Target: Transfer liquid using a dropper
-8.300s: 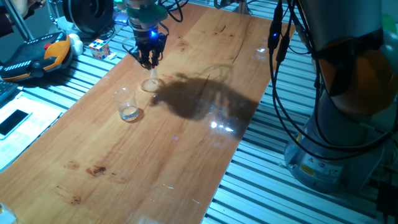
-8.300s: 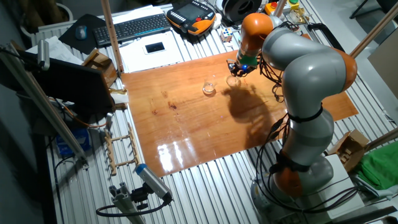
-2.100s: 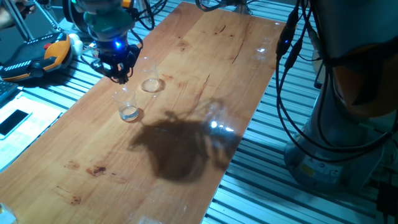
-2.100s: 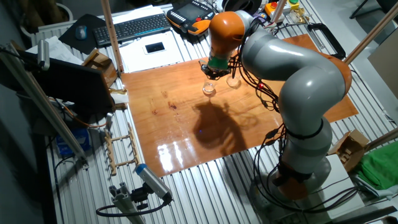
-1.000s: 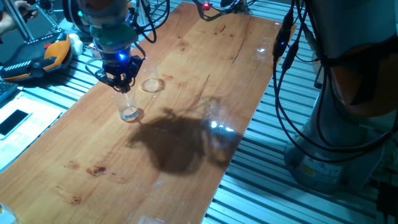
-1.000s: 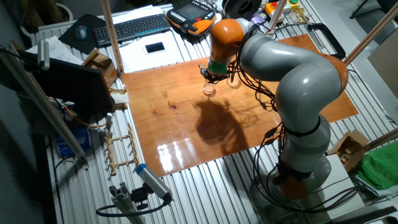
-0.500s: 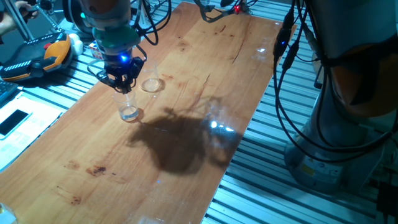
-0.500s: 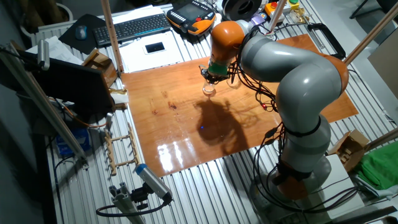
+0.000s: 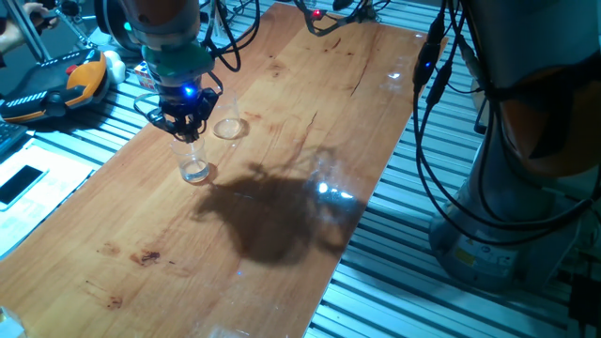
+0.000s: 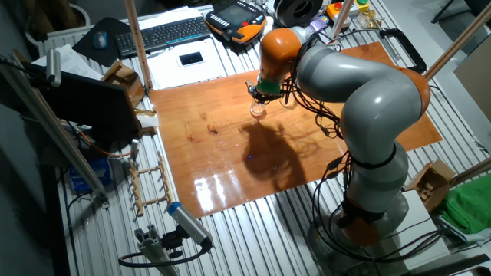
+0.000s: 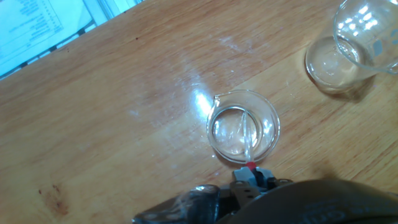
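My gripper [image 9: 187, 125] hangs just above the clear tumbler [image 9: 194, 161], left of the middle of the wooden table [image 9: 282, 216]. It is shut on the dropper [image 11: 247, 140], a thin clear tube with a small red end at my fingers. In the hand view the tube points down into the tumbler [image 11: 242, 126]. A shallow pool of colourless liquid [image 11: 229, 138] glints at the tumbler's bottom. A tall clear glass beaker [image 9: 228, 129] stands just right of the tumbler and also shows in the hand view [image 11: 345, 53]. In the other fixed view my gripper [image 10: 259, 95] is right over the tumbler [image 10: 258, 110].
An orange and black pendant [image 9: 56, 84] and a phone [image 9: 21, 183] lie on the slatted bench left of the table. A keyboard [image 10: 165, 32] lies behind the table. Printed paper [image 11: 43, 25] lies beyond the table's edge. The arm's base and cables [image 9: 512, 169] stand at the right.
My gripper came over from the beaker to the tumbler with the dropper. In the last second it has held still over the tumbler.
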### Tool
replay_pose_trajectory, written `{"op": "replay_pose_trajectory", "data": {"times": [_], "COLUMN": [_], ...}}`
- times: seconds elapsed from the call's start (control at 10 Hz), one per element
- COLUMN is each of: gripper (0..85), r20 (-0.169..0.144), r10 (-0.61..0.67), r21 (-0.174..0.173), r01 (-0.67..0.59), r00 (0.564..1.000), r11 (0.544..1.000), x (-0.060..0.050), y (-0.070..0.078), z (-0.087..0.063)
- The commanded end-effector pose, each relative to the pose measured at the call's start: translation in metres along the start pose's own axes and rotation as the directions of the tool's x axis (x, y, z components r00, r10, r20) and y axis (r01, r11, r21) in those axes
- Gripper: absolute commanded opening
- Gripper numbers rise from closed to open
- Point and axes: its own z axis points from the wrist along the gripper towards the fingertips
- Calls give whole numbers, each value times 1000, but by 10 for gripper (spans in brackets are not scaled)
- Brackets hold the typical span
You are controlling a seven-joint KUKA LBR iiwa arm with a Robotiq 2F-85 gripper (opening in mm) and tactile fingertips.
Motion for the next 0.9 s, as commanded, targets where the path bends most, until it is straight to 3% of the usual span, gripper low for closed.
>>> {"op": "replay_pose_trajectory", "data": {"times": [0.0, 0.1, 0.8], "gripper": [113, 150, 133], "r20": [2, 7, 11], "r10": [3, 2, -3], "r21": [-1, 0, 5], "r01": [-3, -2, 3], "r00": [1000, 1000, 1000], "r11": [1000, 1000, 1000], "x": [0, 0, 1], "y": [0, -1, -1], "z": [0, 1, 1]}}
